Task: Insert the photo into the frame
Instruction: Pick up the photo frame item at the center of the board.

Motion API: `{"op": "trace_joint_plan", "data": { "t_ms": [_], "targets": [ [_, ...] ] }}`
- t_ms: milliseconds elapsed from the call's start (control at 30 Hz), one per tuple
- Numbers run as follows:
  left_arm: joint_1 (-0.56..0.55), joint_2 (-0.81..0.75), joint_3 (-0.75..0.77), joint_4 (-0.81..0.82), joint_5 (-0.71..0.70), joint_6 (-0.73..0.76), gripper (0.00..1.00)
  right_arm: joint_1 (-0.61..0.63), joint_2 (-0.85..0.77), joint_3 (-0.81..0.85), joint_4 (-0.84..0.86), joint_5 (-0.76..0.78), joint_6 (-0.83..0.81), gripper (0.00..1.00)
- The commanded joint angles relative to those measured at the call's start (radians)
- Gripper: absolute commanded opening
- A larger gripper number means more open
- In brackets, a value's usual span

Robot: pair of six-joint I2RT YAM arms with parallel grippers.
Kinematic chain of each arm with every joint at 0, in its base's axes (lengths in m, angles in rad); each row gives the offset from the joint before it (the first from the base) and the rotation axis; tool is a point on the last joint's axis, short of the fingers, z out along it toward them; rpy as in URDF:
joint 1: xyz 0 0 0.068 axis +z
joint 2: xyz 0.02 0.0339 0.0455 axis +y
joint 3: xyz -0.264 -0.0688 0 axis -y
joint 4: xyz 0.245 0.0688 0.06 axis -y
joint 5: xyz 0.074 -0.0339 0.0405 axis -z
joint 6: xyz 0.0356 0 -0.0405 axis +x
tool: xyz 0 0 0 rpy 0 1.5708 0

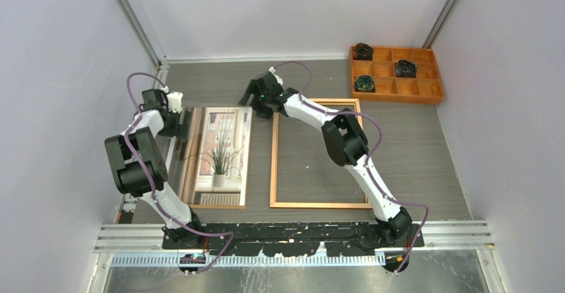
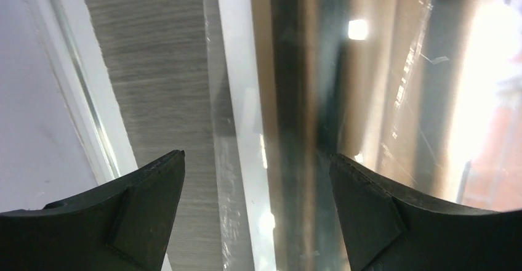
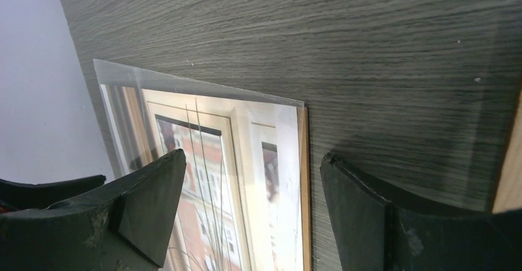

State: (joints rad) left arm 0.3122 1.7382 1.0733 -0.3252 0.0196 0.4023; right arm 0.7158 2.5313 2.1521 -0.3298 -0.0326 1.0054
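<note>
Left gripper [image 2: 255,160]: jaws wide apart, straddling the left edge of the photo [image 1: 223,156], gripping nothing. Photo lies flat, just left of the frame [image 1: 274,166], long axis near-to-far, plant top pointing far. Right gripper [image 3: 252,157]: jaws wide apart over the photo's far right corner. Orange compartment tray [image 1: 400,98], far right: dark coils [image 1: 364,84] in three compartments.

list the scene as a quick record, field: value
photo: flat, left of frame, under clear sheet
frame: flat, nothing inside, apart from photo
left gripper: open, over photo's left side
right gripper: open, over photo's far right corner
tray: far right, dark items in three compartments
</note>
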Motion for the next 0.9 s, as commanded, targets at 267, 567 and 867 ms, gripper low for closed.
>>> {"op": "trace_joint_plan", "data": {
  "t_ms": [267,567,867],
  "targets": [
    [0.073,-0.045,0.072,0.017,-0.153,0.078,0.86,0.021,-0.062,-0.178,-0.005,0.002,0.013,0.85],
    [0.075,0.049,-0.045,0.196,-0.256,0.143,0.86,0.039,-0.096,-0.219,-0.002,-0.002,0.028,0.84],
    [0.119,0.039,0.007,0.133,-0.187,0.098,0.86,0.049,-0.132,-0.299,0.025,0.005,0.038,0.84]
  ]
}}
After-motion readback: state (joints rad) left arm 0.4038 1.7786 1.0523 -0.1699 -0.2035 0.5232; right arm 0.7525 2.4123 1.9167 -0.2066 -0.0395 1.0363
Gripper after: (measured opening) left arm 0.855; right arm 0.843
